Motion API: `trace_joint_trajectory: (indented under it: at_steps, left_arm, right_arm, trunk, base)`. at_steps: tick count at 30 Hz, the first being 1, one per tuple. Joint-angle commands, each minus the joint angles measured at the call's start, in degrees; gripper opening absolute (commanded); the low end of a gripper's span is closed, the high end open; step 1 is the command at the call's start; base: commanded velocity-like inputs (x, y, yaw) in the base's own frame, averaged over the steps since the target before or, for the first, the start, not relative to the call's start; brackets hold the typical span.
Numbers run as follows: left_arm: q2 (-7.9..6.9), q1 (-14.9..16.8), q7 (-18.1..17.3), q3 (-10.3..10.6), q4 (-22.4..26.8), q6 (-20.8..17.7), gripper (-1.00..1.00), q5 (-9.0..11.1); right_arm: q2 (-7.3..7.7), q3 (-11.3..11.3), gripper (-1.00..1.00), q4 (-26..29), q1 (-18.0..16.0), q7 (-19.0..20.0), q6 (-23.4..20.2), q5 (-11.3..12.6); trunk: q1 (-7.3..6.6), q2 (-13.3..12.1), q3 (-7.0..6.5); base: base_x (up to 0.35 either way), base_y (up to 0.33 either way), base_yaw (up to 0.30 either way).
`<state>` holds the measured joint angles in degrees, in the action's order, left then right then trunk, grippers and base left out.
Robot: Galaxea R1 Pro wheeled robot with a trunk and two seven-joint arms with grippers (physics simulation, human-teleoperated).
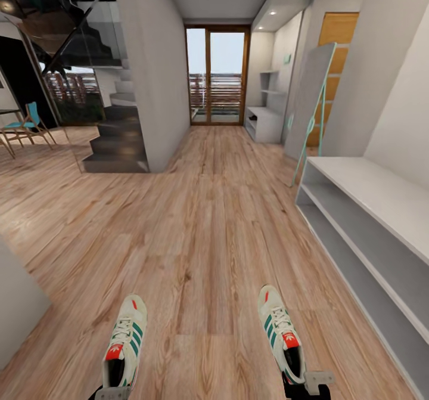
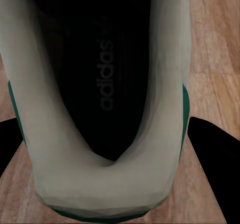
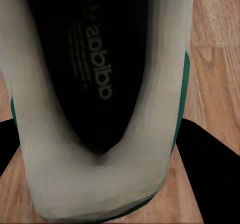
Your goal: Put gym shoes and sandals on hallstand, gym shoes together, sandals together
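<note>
Two cream gym shoes with green stripes show low in the head view, toes pointing away from me. My left gripper (image 1: 113,393) is shut on the heel of the left gym shoe (image 1: 125,343), and my right gripper (image 1: 307,386) is shut on the heel of the right gym shoe (image 1: 281,334). Each wrist view looks into a shoe's dark opening, the left shoe (image 2: 105,179) and the right shoe (image 3: 95,184), with black fingers (image 2: 215,159) (image 3: 210,159) flanking the heel. The hallstand (image 1: 265,123) stands far down the corridor on the right, under wall shelves. The sandals show small and dark on the hallstand's shelf.
A similar low white two-tier unit (image 1: 369,209) runs along the right wall close by. A leaning mirror panel (image 1: 310,108) stands beyond it. The wood-plank corridor floor (image 1: 208,221) stretches ahead to a glass door (image 1: 217,75). Dark stairs (image 1: 116,138) and a grey wall are at the left.
</note>
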<state>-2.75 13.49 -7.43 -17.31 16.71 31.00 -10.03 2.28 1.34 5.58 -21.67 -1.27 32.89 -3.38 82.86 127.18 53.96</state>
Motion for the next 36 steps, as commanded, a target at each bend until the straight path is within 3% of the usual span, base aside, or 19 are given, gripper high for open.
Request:
trace_joint_trajectory:
  at_steps: [1,36]
  left_arm:
    - [0.03,0.05,-0.31,-0.52,-0.02,0.2,-1.0,-0.51]
    - [0.03,0.05,-0.37,-0.49,-0.1,0.2,-1.0,-0.51]
  right_arm:
    - [0.0,0.16,-1.0,-0.04,-0.04,-0.14,0.16,-0.37]
    - [0.0,0.16,-1.0,-0.04,-0.04,-0.14,0.16,-0.4]
  trunk:
    - [0.02,0.02,0.05]
    - [0.02,0.02,0.05]
  base:
    - [0.339,0.0,0.0]
    - [0.339,0.0,0.0]
